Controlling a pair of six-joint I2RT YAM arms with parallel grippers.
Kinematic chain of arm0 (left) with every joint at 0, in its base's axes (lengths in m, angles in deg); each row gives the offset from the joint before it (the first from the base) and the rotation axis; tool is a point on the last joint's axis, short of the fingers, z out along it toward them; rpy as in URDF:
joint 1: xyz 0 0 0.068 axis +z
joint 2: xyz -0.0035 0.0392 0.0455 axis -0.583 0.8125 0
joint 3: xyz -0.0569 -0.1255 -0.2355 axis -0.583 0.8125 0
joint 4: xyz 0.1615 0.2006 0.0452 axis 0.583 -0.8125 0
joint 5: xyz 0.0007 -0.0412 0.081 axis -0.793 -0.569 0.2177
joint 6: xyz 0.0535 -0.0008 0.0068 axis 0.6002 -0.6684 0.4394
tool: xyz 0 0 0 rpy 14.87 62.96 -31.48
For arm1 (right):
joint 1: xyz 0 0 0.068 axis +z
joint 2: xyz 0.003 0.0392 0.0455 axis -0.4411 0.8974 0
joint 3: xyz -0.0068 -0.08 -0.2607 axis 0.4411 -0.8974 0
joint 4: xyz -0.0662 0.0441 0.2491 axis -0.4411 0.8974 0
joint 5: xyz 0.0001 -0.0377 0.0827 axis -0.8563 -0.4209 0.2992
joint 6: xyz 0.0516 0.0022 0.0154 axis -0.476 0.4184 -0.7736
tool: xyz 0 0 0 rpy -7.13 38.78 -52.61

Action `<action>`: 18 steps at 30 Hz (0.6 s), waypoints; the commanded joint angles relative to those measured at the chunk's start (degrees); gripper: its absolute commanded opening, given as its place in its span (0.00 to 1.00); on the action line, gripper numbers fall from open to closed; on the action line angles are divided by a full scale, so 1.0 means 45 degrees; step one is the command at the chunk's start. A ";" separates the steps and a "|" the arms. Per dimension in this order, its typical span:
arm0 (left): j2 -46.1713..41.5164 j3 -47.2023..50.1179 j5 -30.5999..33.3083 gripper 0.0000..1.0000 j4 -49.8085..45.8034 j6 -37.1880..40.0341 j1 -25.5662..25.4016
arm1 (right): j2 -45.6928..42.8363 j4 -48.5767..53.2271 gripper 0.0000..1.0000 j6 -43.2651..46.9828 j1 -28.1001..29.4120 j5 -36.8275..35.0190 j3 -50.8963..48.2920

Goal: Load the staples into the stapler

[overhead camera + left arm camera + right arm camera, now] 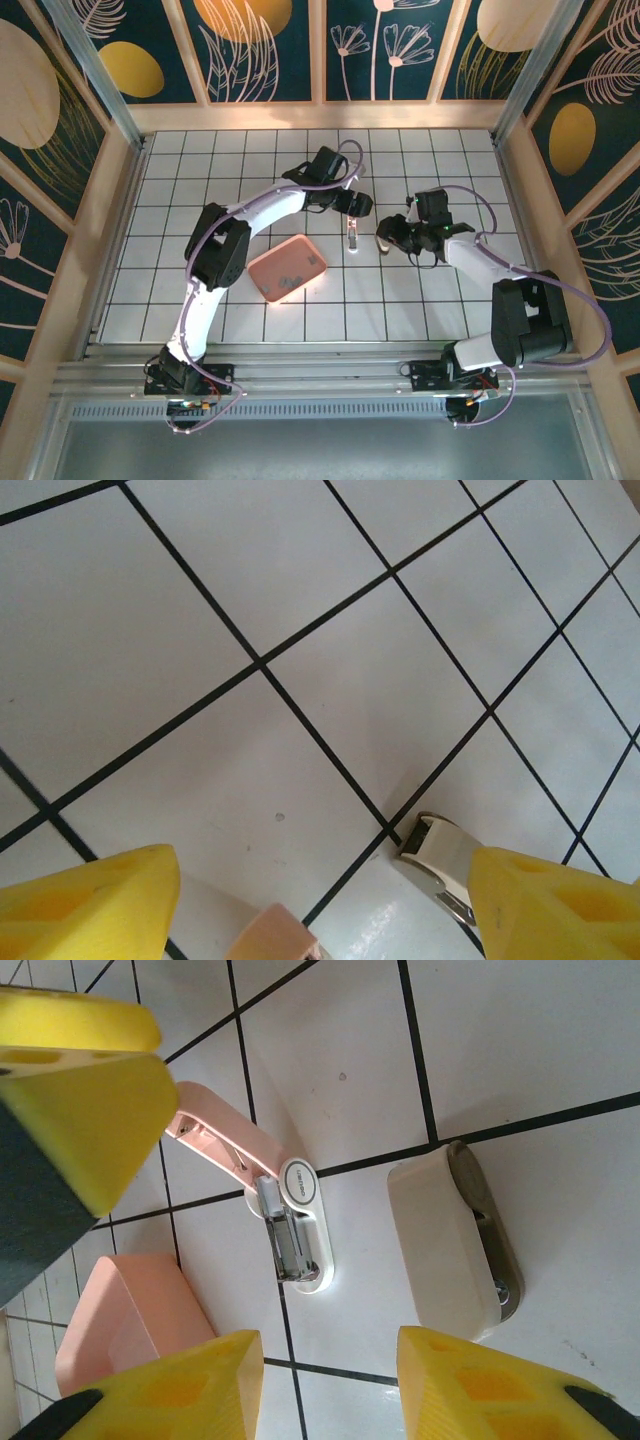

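Two sets of jaws are recorded over the middle of the tiled desk (440,300). The stapler (352,236) lies near the desk's centre, with a pink tray (287,267) well apart at its 8 o'clock. The left jaws stand at the stapler's 12 o'clock and the right jaws at its 3 o'clock.

In the right wrist view the stapler is seen unfolded. Its pink lid (215,1142) is hinged away toward 10 o'clock, and the white base with its metal channel (287,1245) lies flat on the tile. A cream oblong piece (440,1245) with a metal underside lies on its side just beside the base, at its 3 o'clock and not touching it. Whether it belongs to the stapler cannot be told. The staples cannot be made out with certainty; the bright metal in the channel may be the rail alone.

Left jaws: spread wide, bare tile between them, nothing clamped. Right jaws: partly parted, nothing between them.

Handling assessment: the stapler is judged light, rigid and smooth, and likely to skate on the glossy tile when pushed. It should be held by the long sides of the base, clear of the lid and channel. A staple strip is judged brittle and is best pinched lightly across its flanks, never at the ends.
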 commanded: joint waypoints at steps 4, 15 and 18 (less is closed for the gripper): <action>0.0875 -0.1066 -0.1396 0.72 -0.0938 0.1331 0.0090 | -0.0210 -0.0168 0.41 -0.0274 0.0136 0.0088 -0.0174; 0.0427 -0.0464 -0.2236 0.60 -0.0779 0.1711 0.0088 | 0.0495 -0.2050 0.38 -0.2063 0.1552 0.0286 -0.0552; 0.0232 -0.0194 -0.2425 0.59 -0.0670 0.1742 0.0083 | 0.0666 -0.2689 0.37 -0.2701 0.1866 -0.0010 -0.0862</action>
